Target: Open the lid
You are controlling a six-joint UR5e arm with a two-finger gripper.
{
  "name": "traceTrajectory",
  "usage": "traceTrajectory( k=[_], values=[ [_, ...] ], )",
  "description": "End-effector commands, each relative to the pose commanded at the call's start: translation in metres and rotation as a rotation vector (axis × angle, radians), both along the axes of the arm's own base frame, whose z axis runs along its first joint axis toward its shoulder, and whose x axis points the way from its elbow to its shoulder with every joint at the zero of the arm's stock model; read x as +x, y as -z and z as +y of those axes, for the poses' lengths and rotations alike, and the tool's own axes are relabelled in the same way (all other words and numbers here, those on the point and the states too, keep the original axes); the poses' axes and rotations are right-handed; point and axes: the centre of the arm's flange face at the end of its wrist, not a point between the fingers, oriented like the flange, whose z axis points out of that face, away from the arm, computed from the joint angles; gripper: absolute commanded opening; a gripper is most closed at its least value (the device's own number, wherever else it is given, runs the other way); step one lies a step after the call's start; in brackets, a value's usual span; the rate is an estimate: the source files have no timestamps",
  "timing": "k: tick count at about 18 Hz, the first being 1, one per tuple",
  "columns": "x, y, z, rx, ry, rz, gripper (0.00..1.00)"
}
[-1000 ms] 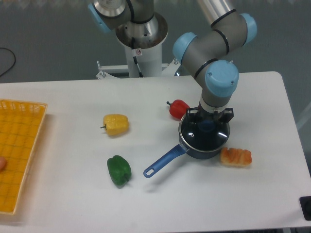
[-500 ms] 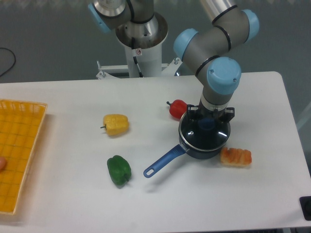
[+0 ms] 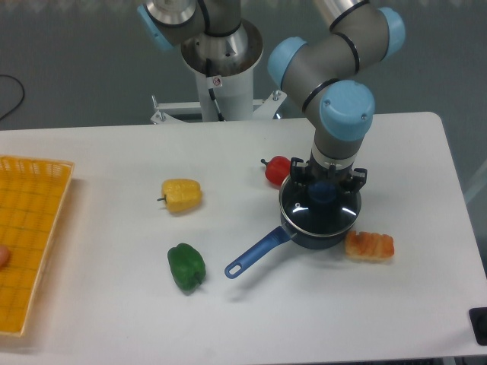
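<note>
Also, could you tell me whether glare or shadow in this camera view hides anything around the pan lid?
In the fixed camera view, lighting is even and soft. The lid shows small white glints on its dark glass. The gripper shades and partly hides the knob, so its closure cannot be judged. Objects cast only faint shadows on the table. The picture is slightly soft overall.

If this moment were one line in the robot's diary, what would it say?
step: open lid | gripper at blue knob | lid on saucepan | grip: unclear
</note>
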Motion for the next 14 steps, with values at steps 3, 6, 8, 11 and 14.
traceTrajectory(
  k=[3,6,8,11,14],
  values=[
    [-0.0013,-0.0017,-0.0015,0.000,0.043,0.002,0.64],
    [-0.0024,-0.0031,-0.0018,0.002,0.052,0.003,0.64],
    [-0.0025,-0.0031,-0.0019,0.000,0.088,0.003,0.64],
    [-0.0025,-0.0059,-0.0045,-0.003,0.132,0.006,0.64],
    [-0.0037,-0.0065,-0.0070,-0.004,0.129,0.004,0.64]
  ],
)
